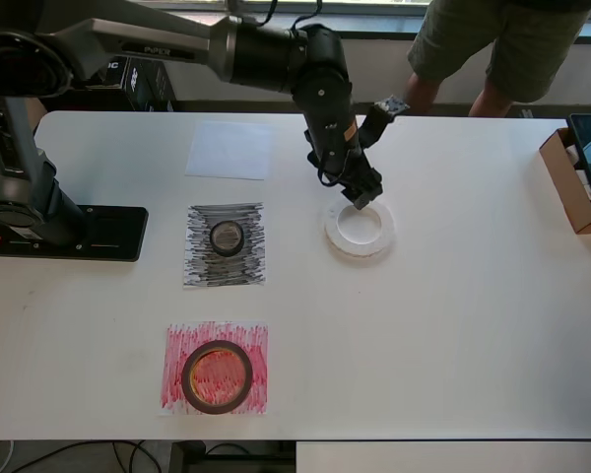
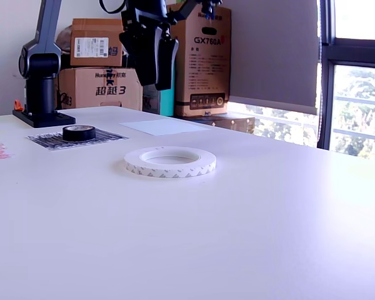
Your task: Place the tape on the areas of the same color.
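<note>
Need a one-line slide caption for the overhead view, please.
Gripper above flat white tape ring on the bare table; small black roll and dark-red roll already on matching patches.

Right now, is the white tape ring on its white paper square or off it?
Off. The white tape ring lies flat on the bare table, apart from the white paper square, under the gripper.

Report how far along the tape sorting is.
Done: the black roll sits on the black patch, and the dark-red roll on the red patch. In hand: the gripper is over the white ring's rim, raised above it in the exterior view. Left: the ring lies on bare table; the white patch is empty.
</note>
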You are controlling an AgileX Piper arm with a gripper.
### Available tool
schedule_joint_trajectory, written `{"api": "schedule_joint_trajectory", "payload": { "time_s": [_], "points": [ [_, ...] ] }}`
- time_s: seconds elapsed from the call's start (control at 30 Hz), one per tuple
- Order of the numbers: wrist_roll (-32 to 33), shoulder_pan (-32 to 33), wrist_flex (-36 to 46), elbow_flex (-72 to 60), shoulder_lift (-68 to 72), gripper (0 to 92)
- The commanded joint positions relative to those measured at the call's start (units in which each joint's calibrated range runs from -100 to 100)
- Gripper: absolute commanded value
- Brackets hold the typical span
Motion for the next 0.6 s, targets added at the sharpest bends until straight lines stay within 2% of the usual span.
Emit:
{"api": "schedule_joint_trajectory", "payload": {
  "time_s": [0.0,0.57],
  "points": [
    [-0.1,0.4,0.0,0.2,3.7,75.0],
    [-0.2,1.4,0.0,1.1,6.3,75.0]
  ]
}}
